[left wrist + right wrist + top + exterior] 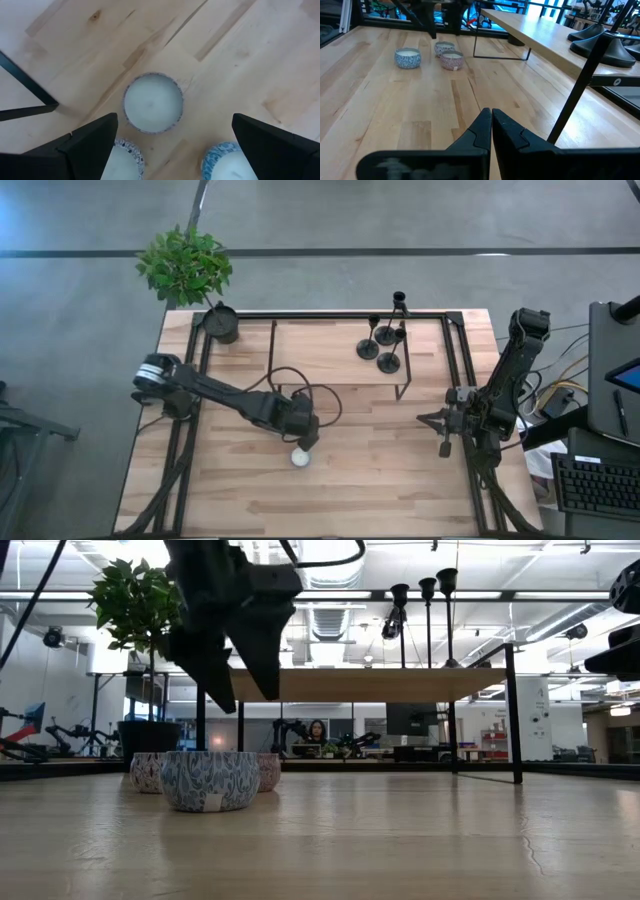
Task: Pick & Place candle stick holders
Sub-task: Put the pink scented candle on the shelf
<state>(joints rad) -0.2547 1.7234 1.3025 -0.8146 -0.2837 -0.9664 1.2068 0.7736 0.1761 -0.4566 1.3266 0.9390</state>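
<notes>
On the raised wooden shelf [330,345], three black metal candle stick holders [384,340] are seen — well apart from both grippers: the left gripper [303,442] is spread wide over small white tealight candles [153,103], the right gripper [444,423] closed, empty.

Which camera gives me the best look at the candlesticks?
The high view: all three candlesticks stand together on the raised shelf, bases visible. The low view shows only their stems and cups above the shelf edge. The right wrist view catches just bases. The left wrist view shows none.
</notes>
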